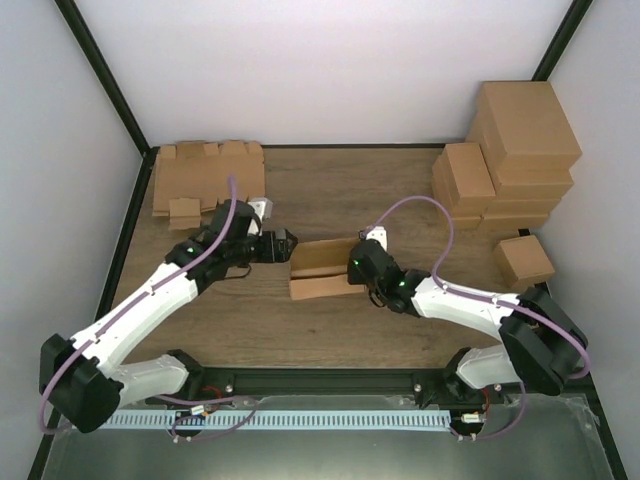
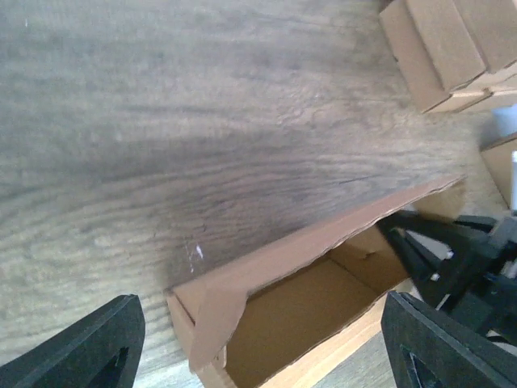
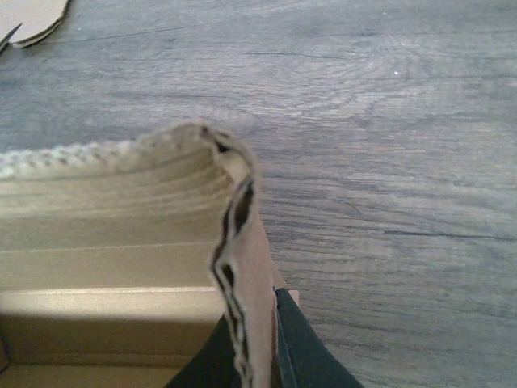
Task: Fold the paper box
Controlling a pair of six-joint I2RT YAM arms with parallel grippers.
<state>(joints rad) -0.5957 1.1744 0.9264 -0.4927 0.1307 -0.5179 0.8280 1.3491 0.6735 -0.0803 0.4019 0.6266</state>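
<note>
Holding arm: the right gripper (image 1: 357, 266) is clamped on the right end wall of the paper box (image 1: 320, 277). The right wrist view shows that thin wall pinched upright between its dark fingers (image 3: 303, 352).
Free arm: the left gripper (image 1: 283, 247) carries nothing. Its fingers (image 2: 85, 343) stand wide apart in the left wrist view, with the box's left end framed between them and not touched.
Box position: middle of the table (image 1: 330, 195), between the two grippers, resting on the wood. It is partly formed, with its far wall raised and its top open.
Long axis: runs left to right across the table, roughly in line from one gripper to the other.
Bearing from free hand: the box lies just to the right of the left gripper, its folded left corner nearest, with a slight gap showing.
Nearer arm: the right is in contact at the right end. The left is just beside the left end and is the one placed to work it.
Judgement: the coming move probably folds or tucks the left end while the right hand anchors. That approach runs along the long axis, so a hard push could buckle the pinched wall.
Surroundings: flat blanks (image 1: 205, 175) at far left and finished boxes (image 1: 515, 150) at far right, both well apart from the work.
</note>
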